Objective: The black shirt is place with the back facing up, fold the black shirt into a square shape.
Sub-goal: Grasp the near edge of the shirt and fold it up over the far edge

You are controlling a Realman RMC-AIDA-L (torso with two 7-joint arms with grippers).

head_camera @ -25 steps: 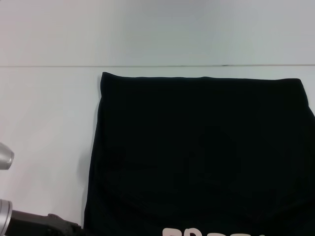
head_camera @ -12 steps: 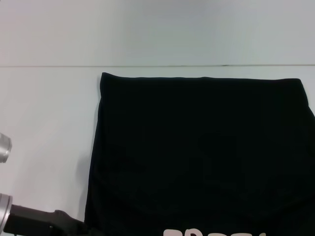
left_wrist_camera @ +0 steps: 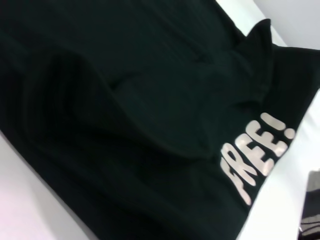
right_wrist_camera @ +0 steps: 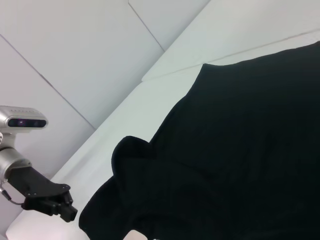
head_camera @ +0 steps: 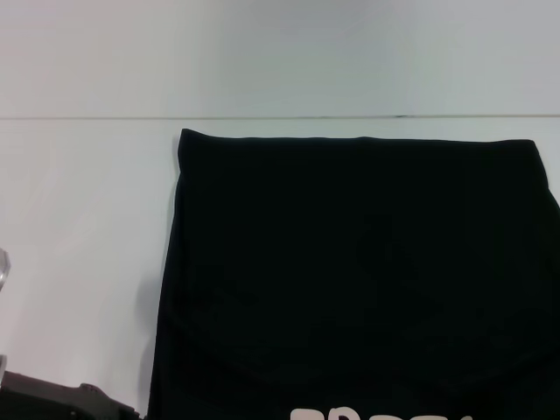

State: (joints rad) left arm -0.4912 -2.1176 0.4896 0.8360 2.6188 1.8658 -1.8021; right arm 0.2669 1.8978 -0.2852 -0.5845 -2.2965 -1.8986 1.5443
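The left pincer (right_wrist_camera: 52,205), a rigid black claw on a silver-jointed arm, hangs low just beside the near left corner of the large plain black soft-fabric shirt (head_camera: 359,271). In the right wrist view its dark fingers sit bunched together close to the cloth edge, and they are clenched, but I cannot tell whether they touch the fabric. In the head view only a sliver of that arm shows at the bottom edge, next to the shirt's left border.

The right pincer does not appear in any view, so its state cannot be read.

The black shirt lies spread flat on the plain white table (head_camera: 87,219), reaching toward the table's far seam. Its far edge runs straight and its left edge slants slightly outward toward the near side. White printed lettering (left_wrist_camera: 257,155) reading "FREE!" sits near the shirt's near edge, facing up. Beside the lettering, the fabric is rumpled into soft ridges, and one corner of cloth (right_wrist_camera: 127,155) stands lifted in a rounded hump near the left pincer. Beyond the shirt is a pale panelled wall (right_wrist_camera: 75,50).
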